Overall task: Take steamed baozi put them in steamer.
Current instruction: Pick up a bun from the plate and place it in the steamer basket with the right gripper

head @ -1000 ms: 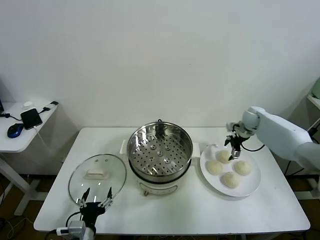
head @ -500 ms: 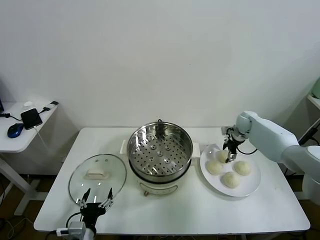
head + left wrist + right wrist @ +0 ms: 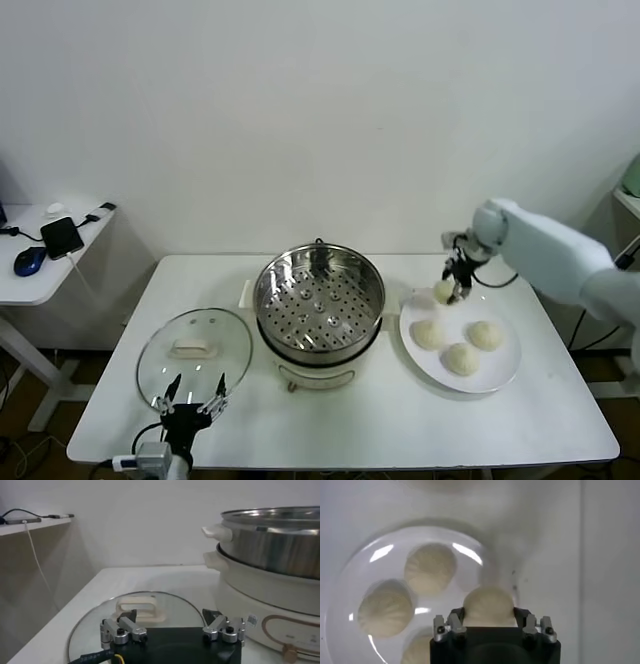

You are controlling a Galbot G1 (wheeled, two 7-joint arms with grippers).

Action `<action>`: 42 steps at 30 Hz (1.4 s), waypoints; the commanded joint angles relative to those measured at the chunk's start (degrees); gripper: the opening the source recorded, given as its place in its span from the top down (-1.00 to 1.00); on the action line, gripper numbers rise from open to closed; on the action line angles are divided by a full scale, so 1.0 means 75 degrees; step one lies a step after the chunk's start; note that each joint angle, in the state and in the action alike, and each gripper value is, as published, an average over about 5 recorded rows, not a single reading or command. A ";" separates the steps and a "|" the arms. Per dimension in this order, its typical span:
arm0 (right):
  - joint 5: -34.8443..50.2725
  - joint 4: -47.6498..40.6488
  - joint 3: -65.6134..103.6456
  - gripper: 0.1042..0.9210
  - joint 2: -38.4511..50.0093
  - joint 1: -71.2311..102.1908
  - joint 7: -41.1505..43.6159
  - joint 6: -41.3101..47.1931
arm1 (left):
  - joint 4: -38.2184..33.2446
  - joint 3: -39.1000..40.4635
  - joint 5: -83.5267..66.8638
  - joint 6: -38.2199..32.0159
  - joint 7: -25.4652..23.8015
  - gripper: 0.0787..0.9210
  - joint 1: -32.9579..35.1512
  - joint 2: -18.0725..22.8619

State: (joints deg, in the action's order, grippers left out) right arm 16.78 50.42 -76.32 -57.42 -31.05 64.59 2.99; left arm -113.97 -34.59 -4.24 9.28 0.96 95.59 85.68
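Observation:
My right gripper [image 3: 452, 288] is shut on one cream-white baozi [image 3: 442, 291] and holds it a little above the far left rim of the white plate [image 3: 505, 372]. In the right wrist view the held baozi [image 3: 489, 607] sits between the fingers [image 3: 455, 616]. Three more baozi [image 3: 428, 333] lie on the plate, also seen below in the right wrist view [image 3: 430, 569]. The shiny steel steamer [image 3: 319, 300] with its perforated tray stands at the table's middle, left of the plate. My left gripper [image 3: 192, 398] is open and parked at the table's front edge.
A round glass lid [image 3: 195, 347] with a white handle lies flat left of the steamer, right before my left gripper [image 3: 172, 625]; it also shows in the left wrist view [image 3: 140, 607], with the steamer wall [image 3: 272, 535] beside it. A side desk [image 3: 40, 262] stands far left.
My right gripper closed on the far left baozi and lifted it off the plate, leaving three there. The left arm has not moved.

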 commanded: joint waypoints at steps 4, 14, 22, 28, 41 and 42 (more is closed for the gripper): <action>0.0959 0.2872 -0.1468 -0.36 -0.1320 -0.3514 0.0321 -0.1841 | -0.0265 0.0014 0.0031 0.0057 0.0006 -0.77 0.0068 0.0006; -0.1884 0.3000 -0.0790 -0.37 -0.2197 -0.1710 -0.0146 -0.5056 | -0.0231 -0.0006 0.0078 0.0059 0.0001 -0.77 0.0102 -0.0030; -0.3971 0.1355 0.0168 -0.36 -0.2362 0.0212 -0.0615 -0.5979 | -0.0159 0.0002 0.0078 0.0080 0.0027 -0.77 0.0082 -0.0019; -0.5035 0.0348 0.0911 -0.36 -0.2578 0.1009 -0.0986 -0.6244 | -0.0101 -0.0002 0.0059 0.0078 0.0075 -0.77 0.0034 0.0009; -0.5415 -0.0733 0.1436 -0.44 -0.3095 0.1418 -0.1520 -0.6398 | -0.0016 -0.0041 -0.0092 0.0041 0.0163 -0.77 -0.0016 -0.0040; -0.5365 -0.0742 0.1440 -0.49 -0.3103 0.1426 -0.1545 -0.6399 | 0.0000 -0.0043 -0.0107 0.0036 0.0176 -0.77 -0.0027 -0.0048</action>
State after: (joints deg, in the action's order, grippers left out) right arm -19.13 49.72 -68.34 -78.80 -23.77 55.29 -42.44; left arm -114.30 -34.87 -4.56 9.70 2.02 95.56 85.55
